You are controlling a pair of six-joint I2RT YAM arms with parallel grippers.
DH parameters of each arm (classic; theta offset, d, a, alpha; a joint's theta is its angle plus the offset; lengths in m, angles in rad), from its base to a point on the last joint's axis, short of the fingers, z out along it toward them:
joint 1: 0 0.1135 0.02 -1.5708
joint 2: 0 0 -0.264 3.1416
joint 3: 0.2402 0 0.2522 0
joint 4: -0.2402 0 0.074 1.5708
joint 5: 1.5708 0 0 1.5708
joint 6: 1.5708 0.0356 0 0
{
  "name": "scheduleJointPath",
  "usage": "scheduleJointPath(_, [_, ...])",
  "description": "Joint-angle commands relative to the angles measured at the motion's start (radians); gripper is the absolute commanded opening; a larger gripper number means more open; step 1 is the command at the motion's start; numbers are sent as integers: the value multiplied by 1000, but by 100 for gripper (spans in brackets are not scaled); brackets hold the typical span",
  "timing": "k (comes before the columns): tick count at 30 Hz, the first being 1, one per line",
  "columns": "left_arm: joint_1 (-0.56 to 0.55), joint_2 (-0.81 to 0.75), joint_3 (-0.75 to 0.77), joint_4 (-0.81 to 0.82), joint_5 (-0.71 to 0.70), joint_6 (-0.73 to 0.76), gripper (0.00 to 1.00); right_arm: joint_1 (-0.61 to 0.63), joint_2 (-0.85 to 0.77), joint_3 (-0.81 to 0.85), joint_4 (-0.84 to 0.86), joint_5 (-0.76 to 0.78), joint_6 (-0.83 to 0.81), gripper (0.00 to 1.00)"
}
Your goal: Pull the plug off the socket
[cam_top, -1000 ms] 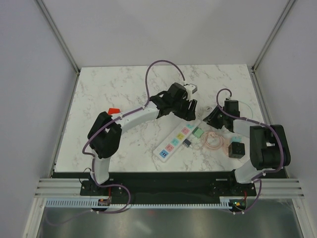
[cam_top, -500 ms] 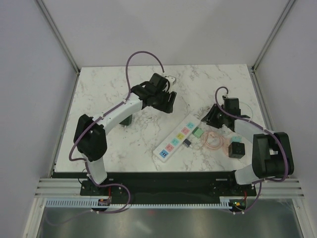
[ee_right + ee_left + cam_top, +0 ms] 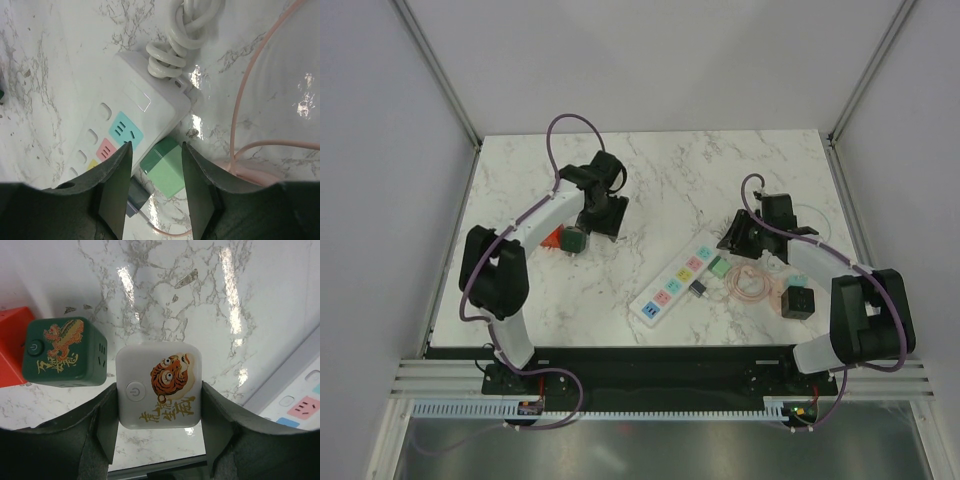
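We see one white socket [image 3: 678, 280] slantwise by the table's [image 3: 720, 170] near edge, left gripper [image 3: 159, 390] pinching one white tiger plug [image 3: 159, 372] beside one dark green cube [image 3: 62, 351], right gripper [image 3: 155, 147] spread above one pale green block [image 3: 166, 172]

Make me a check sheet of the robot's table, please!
Surface: glossy white marble-pattern table.
Job's things: long white plastic power strip; white tiger-picture cube plug, off the strip.
Clutter: dark green cube, red block, light green cube, another dark cube.
Grippers: left gripper shut on the plug; right gripper open near the light green cube.
Cables: coiled white cord, thin pink cable, purple arm cables.
Surroundings: plain grey walls.
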Motion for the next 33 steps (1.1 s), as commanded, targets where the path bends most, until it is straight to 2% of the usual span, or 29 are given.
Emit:
scheduleJointPath(1, [-1,45,40,-37,-43,61,2,11,-48,19,-16,16,-29,52])
scheduleJointPath(8, [6,102,66,-64,-32,73,2,12,-68,2,-28,33,-37,53])
scheduleJointPath(14, [13,122,66,-58,-109,82,22,12,-82,-12,-31,39,-32,54])
scheduleJointPath(17, [16,122,67,-47,-127,82,43,16,-91,-18,-34,43,-30,54])
scheduleJointPath(18, [16,124,64,-44,-133,84,54,17,-96,-20,-37,45,-29,54])
scheduleJointPath(20, [15,124,64,-37,-135,90,63,19,-102,-23,-40,48,-27,54])
scheduleJointPath(23, [16,121,63,-27,-130,94,72,22,-108,-28,-45,54,-27,54])
scheduleJointPath(33, [18,76,112,-17,-98,93,83,25,-129,-20,-80,79,-47,56])
